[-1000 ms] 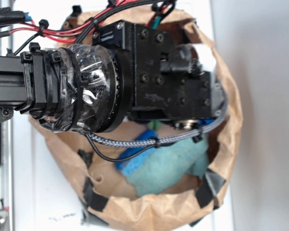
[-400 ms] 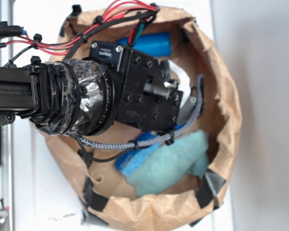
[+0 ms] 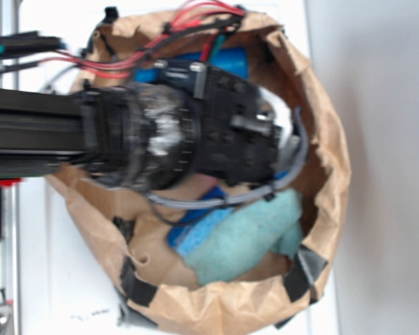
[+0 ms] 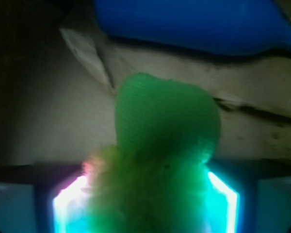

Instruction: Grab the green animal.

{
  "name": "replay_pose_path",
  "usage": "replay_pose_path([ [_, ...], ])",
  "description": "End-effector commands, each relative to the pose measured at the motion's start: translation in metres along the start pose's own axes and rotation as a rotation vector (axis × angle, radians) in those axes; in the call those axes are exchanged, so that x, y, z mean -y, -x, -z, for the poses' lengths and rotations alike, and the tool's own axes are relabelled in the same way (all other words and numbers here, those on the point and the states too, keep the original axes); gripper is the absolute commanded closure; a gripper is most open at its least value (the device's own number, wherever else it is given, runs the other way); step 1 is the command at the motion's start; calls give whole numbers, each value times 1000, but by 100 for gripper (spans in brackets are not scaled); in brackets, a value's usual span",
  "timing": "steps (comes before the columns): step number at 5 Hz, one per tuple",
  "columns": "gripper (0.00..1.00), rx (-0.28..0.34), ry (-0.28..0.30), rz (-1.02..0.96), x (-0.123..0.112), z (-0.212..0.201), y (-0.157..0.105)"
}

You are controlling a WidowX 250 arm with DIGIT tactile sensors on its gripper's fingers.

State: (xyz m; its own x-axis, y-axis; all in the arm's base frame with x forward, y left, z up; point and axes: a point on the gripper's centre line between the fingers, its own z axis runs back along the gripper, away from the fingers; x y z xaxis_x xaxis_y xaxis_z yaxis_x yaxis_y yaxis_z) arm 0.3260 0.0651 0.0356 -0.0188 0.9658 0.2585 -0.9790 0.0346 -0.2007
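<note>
A: Start at the claw. What has the gripper (image 4: 145, 204) got?

B: In the wrist view its two lit fingers (image 4: 70, 204) sit on either side of the green animal (image 4: 162, 165), pressed against the fuzzy lime body. I'd call it clamped on the toy, though the fur hides the actual contact.

A: And where is the toy otherwise?

B: Its pale green head pokes out past the fingertips, toward the blue bottle (image 4: 194, 24) lying just beyond it on the brown paper. From outside, the arm covers the toy completely.

A: What else lies near that bottle?

B: On the far side of the arm from the bottle (image 3: 223, 64) lie the blue sponge (image 3: 195, 234) and the teal cloth (image 3: 248, 234), all inside the paper bag (image 3: 332, 167).

A: What could spoil it?

B: The hold seems to be on loose fur, so the toy could slip out on lifting. The cables (image 3: 195, 202) could also snag the bag's rim.
</note>
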Motion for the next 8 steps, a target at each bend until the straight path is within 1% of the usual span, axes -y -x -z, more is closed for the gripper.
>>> replay_pose_path([
  [1,100,-18,93,29,-10,-31,-35],
  [2,100,-77,120,80,-14,-50,-46],
  [3,100,-100,131,176,-13,-79,-56],
  [4,100,-41,157,382,-5,-102,-73],
  [5,100,30,163,659,-15,-133,-74],
  [6,100,53,123,846,-16,-155,-68],
  [7,100,36,-32,1056,-18,-175,-64],
  [8,100,-40,-61,1052,-14,-179,-61],
])
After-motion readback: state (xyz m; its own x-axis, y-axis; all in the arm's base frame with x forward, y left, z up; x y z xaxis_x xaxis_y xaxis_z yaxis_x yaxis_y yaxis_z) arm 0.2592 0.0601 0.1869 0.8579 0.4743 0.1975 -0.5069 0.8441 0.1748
